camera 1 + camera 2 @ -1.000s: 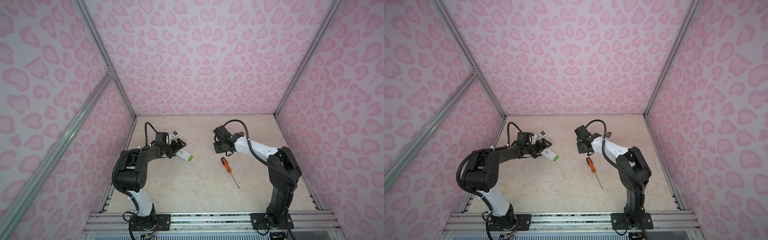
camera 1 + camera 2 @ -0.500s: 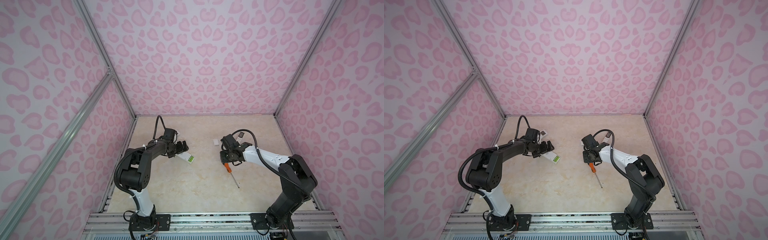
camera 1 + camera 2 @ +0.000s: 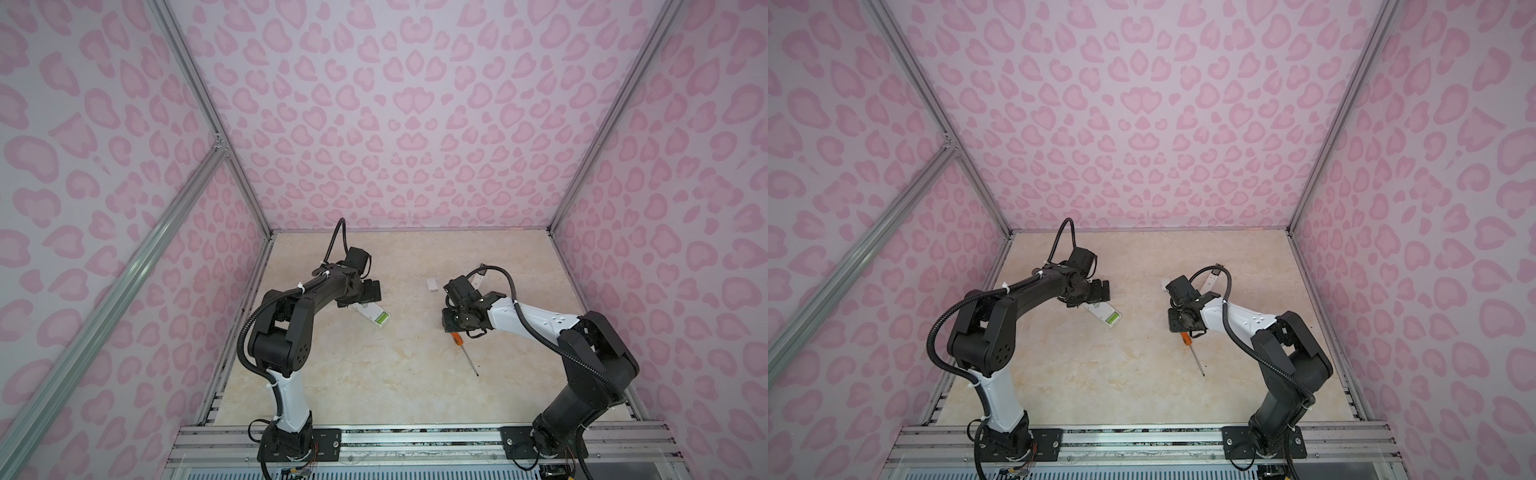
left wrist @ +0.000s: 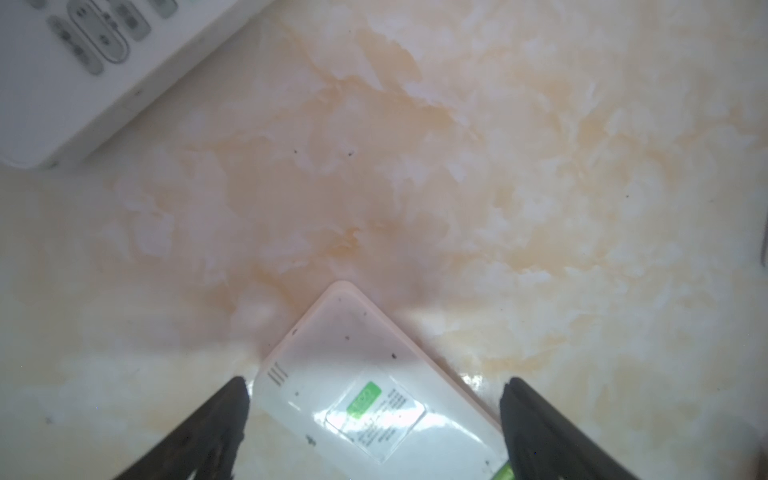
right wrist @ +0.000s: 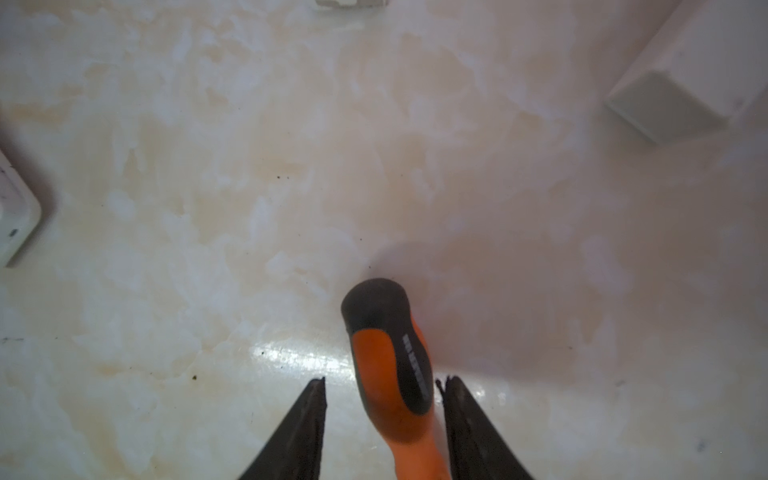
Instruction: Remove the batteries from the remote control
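Screwdriver (image 3: 457, 338) nearest, well right of remote (image 3: 371, 312): right gripper (image 5: 383, 380) narrow, astride the handle, gap showing on one side, not clamped. Further back, left gripper (image 4: 377, 380) wide, a finger either side of remote. Batteries (image 3: 382, 319) lime-green, bedded in remote's open near end. Likely light, rigid, slick and round; apt to roll once out. Best pry up one end with the tip, then pinch across the middle. Cover (image 3: 432, 284) beyond, right of remote.

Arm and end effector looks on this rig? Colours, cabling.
Both arms mostly black, one white link each: left arm lower link, right arm forearm. Black corrugated conduit, white zip ties. Black tapered fingers on left end effector and right end effector.
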### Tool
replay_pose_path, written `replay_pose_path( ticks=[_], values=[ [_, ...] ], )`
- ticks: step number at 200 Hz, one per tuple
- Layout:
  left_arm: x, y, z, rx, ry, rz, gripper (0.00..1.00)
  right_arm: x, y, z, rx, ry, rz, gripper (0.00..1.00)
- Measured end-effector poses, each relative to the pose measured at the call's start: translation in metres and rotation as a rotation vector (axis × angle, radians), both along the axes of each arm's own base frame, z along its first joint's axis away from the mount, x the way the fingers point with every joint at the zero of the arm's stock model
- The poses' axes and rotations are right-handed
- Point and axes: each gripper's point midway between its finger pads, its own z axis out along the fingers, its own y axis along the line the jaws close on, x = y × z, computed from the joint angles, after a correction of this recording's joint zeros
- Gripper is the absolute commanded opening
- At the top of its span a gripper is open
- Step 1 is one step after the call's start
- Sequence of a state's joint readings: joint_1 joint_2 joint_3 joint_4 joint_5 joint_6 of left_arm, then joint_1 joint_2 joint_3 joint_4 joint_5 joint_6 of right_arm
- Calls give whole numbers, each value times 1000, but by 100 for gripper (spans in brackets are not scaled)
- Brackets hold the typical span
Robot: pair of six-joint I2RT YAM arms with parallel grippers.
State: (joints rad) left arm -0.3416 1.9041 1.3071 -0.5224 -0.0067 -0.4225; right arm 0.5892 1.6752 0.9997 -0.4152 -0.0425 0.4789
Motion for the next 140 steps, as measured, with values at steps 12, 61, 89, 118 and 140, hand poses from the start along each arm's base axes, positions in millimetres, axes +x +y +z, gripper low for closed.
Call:
replay_pose_path(
  ticks=[12, 61, 89, 118, 140],
  values=[
    [-2, 4, -1, 25, 3, 3, 97, 0, 1, -2, 1, 3, 1, 46],
    [-2, 8, 45, 37, -103, 5, 97, -3, -1, -15, -14, 31, -2, 44],
    [-6, 7, 76, 16, -174, -9, 97, -3, 0, -21, -14, 39, 0, 40],
    [-22, 7, 99, 1, -239, -42, 97, 0, 1, -26, -18, 37, 0, 32],
    [-36, 8, 106, -20, -264, -63, 97, 2, 5, -25, -10, 20, 4, 24]
  ],
)
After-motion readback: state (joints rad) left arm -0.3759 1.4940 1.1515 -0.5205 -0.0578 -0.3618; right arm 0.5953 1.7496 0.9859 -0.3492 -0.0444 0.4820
